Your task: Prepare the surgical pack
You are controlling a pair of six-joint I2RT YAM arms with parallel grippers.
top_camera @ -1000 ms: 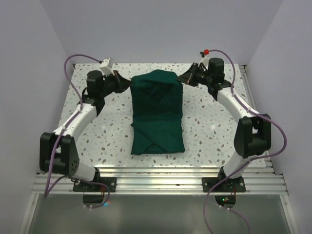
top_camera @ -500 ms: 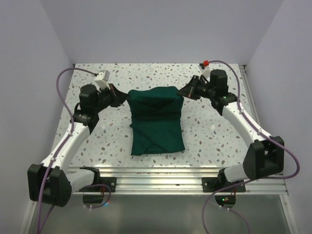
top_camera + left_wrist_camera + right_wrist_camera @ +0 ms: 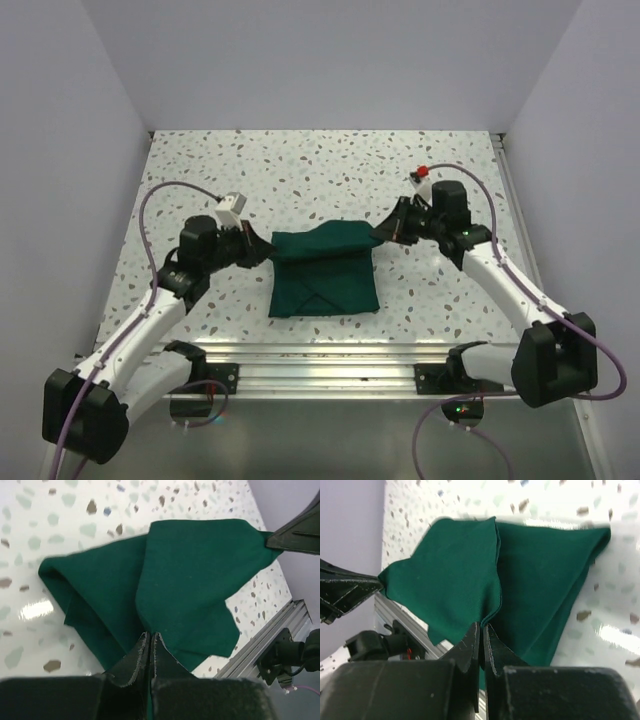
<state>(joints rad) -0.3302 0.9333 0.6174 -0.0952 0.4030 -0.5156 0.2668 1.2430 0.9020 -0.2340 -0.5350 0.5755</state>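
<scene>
Fingers (image 3: 140,652) of the left gripper (image 3: 266,251) are pressed together on the left far corner of the dark green drape (image 3: 325,280), cloth pinched between their tips. From above the pinch itself is hard to make out, since the black gripper body covers it. The drape lies at the middle of the speckled table (image 3: 300,170), toward its near edge, just short of the aluminium rail (image 3: 320,355). Its near part rests flat with a triangular fold on top. Its far edge hangs raised between the two grippers, dipping slightly at the centre. Whatever the folds enclose is hidden. At the right far corner, the right gripper (image 3: 382,236) is likewise clamped on the cloth, fingers (image 3: 472,642) together with the hem caught between them. In both wrist views the finger bodies cut off the nearest stretch of fabric.
</scene>
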